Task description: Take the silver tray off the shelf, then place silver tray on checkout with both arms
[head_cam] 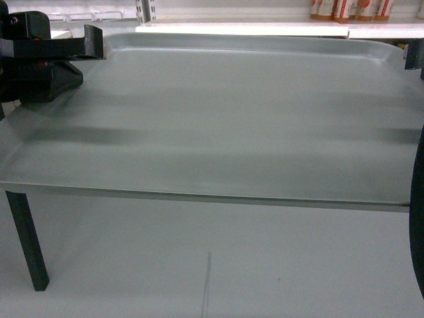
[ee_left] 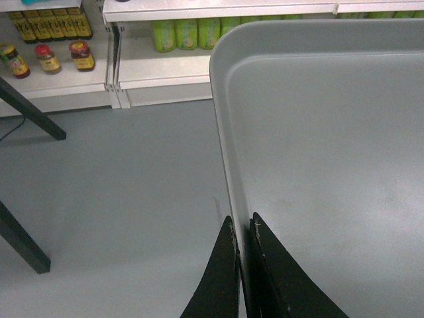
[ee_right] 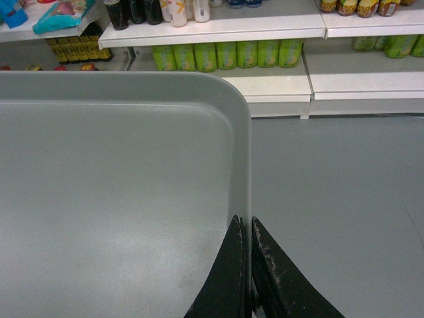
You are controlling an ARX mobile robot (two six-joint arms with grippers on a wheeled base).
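— Between each pair of fingers?
— Left fingers (ee_left: pixel 246 265) and right fingers (ee_right: pixel 246 265) pinch the silver tray (head_cam: pixel 218 119) rims at opposite short ends.
— Its lie?
— Level, long axis spanning fingers to fingers, above grey floor (ee_left: pixel 126 185), shelf (ee_right: pixel 218 26) beyond.

A smooth grey floor (ee_left: pixel 119 185) is seen across the lower left of the left wrist view. White shelving (ee_right: pixel 278 83) is ranged along the top of both wrist views, stocked with green bottles (ee_right: pixel 225 54), dark bottles (ee_right: pixel 132 12) and jars with red lids (ee_left: pixel 46 58). Black slanting legs (ee_left: pixel 26 245) are seen at the left edge. Even, diffuse light is cast throughout.
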